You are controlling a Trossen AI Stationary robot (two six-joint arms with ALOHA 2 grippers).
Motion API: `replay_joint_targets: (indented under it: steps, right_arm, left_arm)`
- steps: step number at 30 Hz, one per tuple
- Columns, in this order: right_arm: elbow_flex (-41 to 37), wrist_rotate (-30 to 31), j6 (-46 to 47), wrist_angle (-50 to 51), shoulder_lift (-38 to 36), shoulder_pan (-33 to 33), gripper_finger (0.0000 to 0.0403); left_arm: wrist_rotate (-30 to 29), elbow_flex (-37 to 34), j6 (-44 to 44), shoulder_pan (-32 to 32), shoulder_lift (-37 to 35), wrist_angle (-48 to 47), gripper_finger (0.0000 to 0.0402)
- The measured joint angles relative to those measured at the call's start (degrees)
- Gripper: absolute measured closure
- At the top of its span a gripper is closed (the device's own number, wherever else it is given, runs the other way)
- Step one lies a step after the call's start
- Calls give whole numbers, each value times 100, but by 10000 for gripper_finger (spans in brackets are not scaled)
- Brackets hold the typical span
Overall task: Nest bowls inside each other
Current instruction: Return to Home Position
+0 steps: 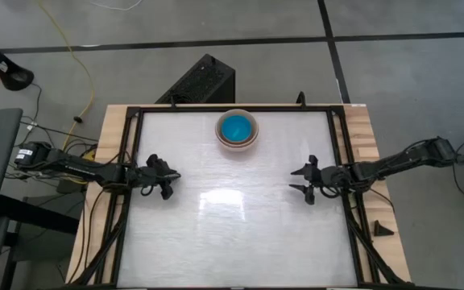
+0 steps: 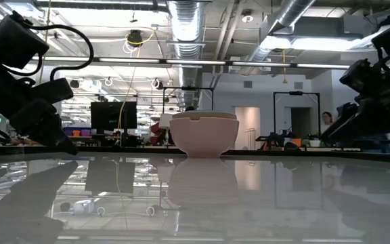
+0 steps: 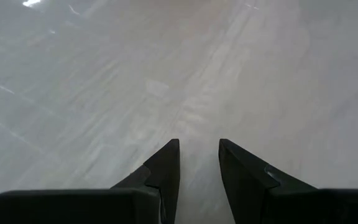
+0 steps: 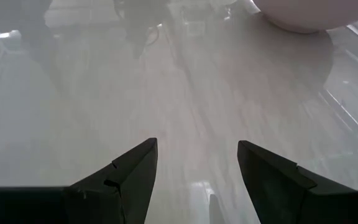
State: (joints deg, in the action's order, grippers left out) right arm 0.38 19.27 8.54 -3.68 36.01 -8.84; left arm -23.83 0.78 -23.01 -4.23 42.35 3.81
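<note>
The bowls (image 1: 237, 130) stand as one nested stack near the middle of the table's far edge. A bright blue bowl (image 1: 236, 127) lies innermost, and the pale pink-white outer bowl (image 2: 204, 134) rests with its base on the table. The right wrist view shows the stack's outer wall (image 4: 303, 15). My left gripper (image 1: 171, 184) hovers by the table's left edge, pointing toward the middle, its fingers (image 3: 166, 165) a little apart with nothing between them. By the right edge my right gripper (image 1: 299, 181) points inward, open wide and empty (image 4: 197, 149).
A black frame rail (image 1: 338, 153) runs along the table's sides. A black box (image 1: 204, 80) sits on the floor beyond the far edge. A small black wedge (image 1: 383, 229) lies on the wooden border at the right. The glossy tabletop (image 1: 232, 217) between the grippers is bare.
</note>
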Motion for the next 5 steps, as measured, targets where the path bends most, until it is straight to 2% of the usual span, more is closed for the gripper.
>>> replay_joint_targets:
  steps: [5]
  right_arm:
    - [0,6,2,-1,0,0,143]
  left_arm:
    - [-2,8,-1,0,0,-14,301]
